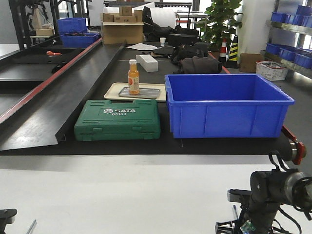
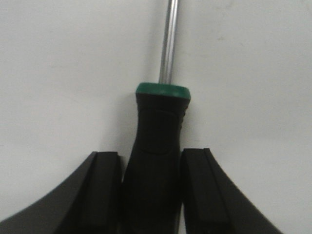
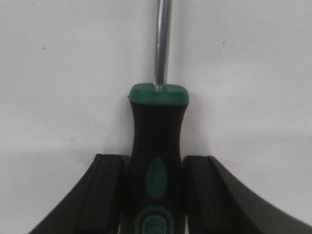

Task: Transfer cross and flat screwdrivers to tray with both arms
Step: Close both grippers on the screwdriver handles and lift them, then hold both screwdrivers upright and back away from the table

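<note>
Both screwdrivers are picked up. The left hand (image 2: 151, 155) is pinching the plain-handled screwdriver (image 2: 156, 131), its matte black pads snug against either side of a black rubbery grip. That grip has a green collar on top and a thin shiny chrome shaft running away from the camera. The right hand (image 3: 153, 158) is doing the same with the green-oval screwdriver (image 3: 157, 126). Its handle has the same waisted shape, with a glossy green oval inlay and a green ring lower down. Can't tell which tip is cross or flat, since both run out of frame. Under both is the white worktop (image 2: 58, 73), smooth and matte with a few tiny specks. In the front view a black smooth belt surface (image 1: 87, 73) sits just past the white worktop. On it are a textured green SATA case (image 1: 118, 119), a deep blue plastic bin (image 1: 226, 109) beside that, and a beige tray (image 1: 113, 91) behind. The tray carries a flat grey metal piece (image 1: 144, 92) and an orange bottle (image 1: 133, 77). Further back there are cardboard boxes (image 1: 122, 29), a leafy plant (image 1: 219, 19) and a shelf of blue bins (image 1: 292, 24) on the right.
</note>
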Motion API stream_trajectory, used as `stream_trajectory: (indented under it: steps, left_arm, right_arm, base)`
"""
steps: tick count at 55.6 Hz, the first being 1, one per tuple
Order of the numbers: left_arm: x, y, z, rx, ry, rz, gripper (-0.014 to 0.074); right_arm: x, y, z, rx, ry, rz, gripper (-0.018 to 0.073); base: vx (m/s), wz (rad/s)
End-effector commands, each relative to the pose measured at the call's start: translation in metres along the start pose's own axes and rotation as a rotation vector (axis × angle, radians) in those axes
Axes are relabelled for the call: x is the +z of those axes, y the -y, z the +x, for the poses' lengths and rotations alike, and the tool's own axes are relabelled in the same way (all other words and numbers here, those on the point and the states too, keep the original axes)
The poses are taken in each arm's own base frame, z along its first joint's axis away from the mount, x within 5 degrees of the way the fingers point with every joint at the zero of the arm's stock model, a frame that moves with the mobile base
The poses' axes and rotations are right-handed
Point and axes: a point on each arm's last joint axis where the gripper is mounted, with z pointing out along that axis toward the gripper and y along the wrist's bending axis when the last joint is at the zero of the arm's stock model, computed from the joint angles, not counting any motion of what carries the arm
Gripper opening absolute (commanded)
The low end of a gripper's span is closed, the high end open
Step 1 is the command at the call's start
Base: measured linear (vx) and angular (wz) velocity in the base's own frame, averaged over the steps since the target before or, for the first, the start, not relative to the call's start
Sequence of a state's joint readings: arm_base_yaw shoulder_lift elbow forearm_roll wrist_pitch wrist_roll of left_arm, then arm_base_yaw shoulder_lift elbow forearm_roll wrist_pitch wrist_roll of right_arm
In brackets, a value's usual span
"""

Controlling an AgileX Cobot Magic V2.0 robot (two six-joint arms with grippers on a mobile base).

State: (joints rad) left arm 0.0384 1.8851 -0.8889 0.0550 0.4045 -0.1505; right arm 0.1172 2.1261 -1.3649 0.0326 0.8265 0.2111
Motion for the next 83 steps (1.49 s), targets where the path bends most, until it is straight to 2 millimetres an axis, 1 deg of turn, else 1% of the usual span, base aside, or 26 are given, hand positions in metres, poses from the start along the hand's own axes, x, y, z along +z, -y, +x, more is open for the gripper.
stream_trajectory:
  steps: [1,10,15,19,27,30,33,36,37,40,43,48,49,50,51,54,57,63,67,72,74,76,80,83]
  left_arm:
    - [-0.003,-0.001,0.001,0.026,-0.022,-0.008,-0.0008]
    - [-0.007,-0.001,0.001,0.025,-0.026,-0.009,-0.0006]
    - [-0.019,-0.001,-0.002,0.024,0.012,-0.006,-0.0005]
    - [-0.033,-0.001,-0.006,0.022,0.06,-0.001,-0.0004]
    - [-0.07,-0.001,-0.012,0.019,0.187,0.011,-0.0003]
    - [-0.091,-0.001,-0.013,0.018,0.254,0.017,-0.0003]
    - [-0.108,-0.001,-0.013,0.016,0.306,0.021,-0.0003]
    - [-0.129,-0.002,-0.011,0.015,0.367,0.026,-0.0001]
    - [-0.135,-0.002,-0.01,0.014,0.384,0.028,-0.0001]
    - [-0.156,-0.003,-0.006,0.012,0.446,0.033,0.0]
    - [-0.177,-0.004,-0.001,0.01,0.511,0.039,0.0]
    - [-0.209,-0.006,0.01,0.007,0.621,0.049,0.0]
    - [-0.215,-0.006,0.012,0.009,0.648,0.05,0.0]
    - [-0.223,-0.007,0.016,0.01,0.682,0.053,0.0]
    - [-0.228,-0.007,0.019,0.01,0.706,0.056,0.0]
    - [-0.246,-0.008,0.033,0.014,0.803,0.068,0.0]
    - [-0.259,-0.008,0.047,0.021,0.875,0.082,0.0]
    - [-0.277,-0.007,0.078,0.038,0.96,0.108,0.0]
    - [-0.287,-0.009,0.098,0.042,1.017,0.12,0.0]
    - [-0.3,-0.012,0.122,0.032,1.098,0.147,0.0]
    - [-0.305,-0.013,0.132,0.022,1.128,0.162,0.0]
    - [-0.31,-0.014,0.141,0.016,1.156,0.174,0.0001]
    - [-0.316,-0.017,0.157,0.017,1.21,0.179,0.0001]
    - [-0.318,-0.018,0.166,0.027,1.242,0.175,0.0001]
  right_arm:
    - [-0.019,-0.001,-0.007,0.01,0.063,-0.029,-0.0008]
    - [-0.024,-0.001,-0.005,-0.037,0.06,-0.027,-0.0008]
    - [-0.036,-0.002,-0.005,-0.055,0.084,-0.036,-0.0008]
    - [-0.052,-0.002,-0.005,-0.069,0.127,-0.047,-0.0008]
    - [-0.097,-0.003,-0.002,-0.1,0.249,-0.067,-0.0008]
    - [-0.118,-0.002,0.002,-0.119,0.302,-0.074,-0.0008]
    - [-0.139,-0.002,0.007,-0.138,0.356,-0.08,-0.0008]
    - [-0.16,0.0,0.015,-0.153,0.415,-0.086,-0.0008]
    - [-0.163,0.0,0.016,-0.154,0.427,-0.088,-0.0008]
    - [-0.184,0.003,0.029,-0.154,0.502,-0.099,-0.0008]
    - [-0.198,0.005,0.042,-0.153,0.566,-0.108,-0.0008]
    - [-0.217,0.011,0.069,-0.148,0.67,-0.126,-0.0008]
    - [-0.222,0.013,0.077,-0.147,0.703,-0.131,-0.0008]
    - [-0.222,0.015,0.084,-0.147,0.713,-0.132,-0.0008]
    - [-0.228,0.016,0.092,-0.146,0.746,-0.137,-0.0008]
    - [-0.239,0.021,0.113,-0.146,0.824,-0.146,-0.0008]
    - [-0.251,0.026,0.134,-0.146,0.904,-0.155,-0.0008]
    - [-0.271,0.037,0.182,-0.143,1.065,-0.181,-0.0008]
    - [-0.28,0.045,0.215,-0.144,1.167,-0.194,-0.0008]
    - [-0.287,0.054,0.251,-0.15,1.277,-0.198,-0.0008]
    - [-0.288,0.058,0.27,-0.152,1.336,-0.2,-0.0008]
    - [-0.289,0.062,0.284,-0.152,1.382,-0.203,-0.0008]
    - [-0.288,0.067,0.305,-0.152,1.427,-0.2,-0.0008]
    - [-0.286,0.07,0.313,-0.15,1.428,-0.192,-0.0008]
  base:
    - [0.0,0.0]
    - [0.0,0.0]
    - [0.0,0.0]
    - [0.0,0.0]
    - [0.0,0.0]
    - [0.0,0.0]
    - [0.0,0.0]
    - [0.0,0.0]
    - [0.0,0.0]
    - [0.0,0.0]
    - [0.0,0.0]
    - [0.0,0.0]
    - [0.0,0.0]
    - [0.0,0.0]
    - [0.0,0.0]
    - [0.0,0.0]
    - [0.0,0.0]
    - [0.0,0.0]
    - [0.0,0.0]
    - [0.0,0.0]
    - [0.0,0.0]
    - [0.0,0.0]
    - [0.0,0.0]
    - [0.0,0.0]
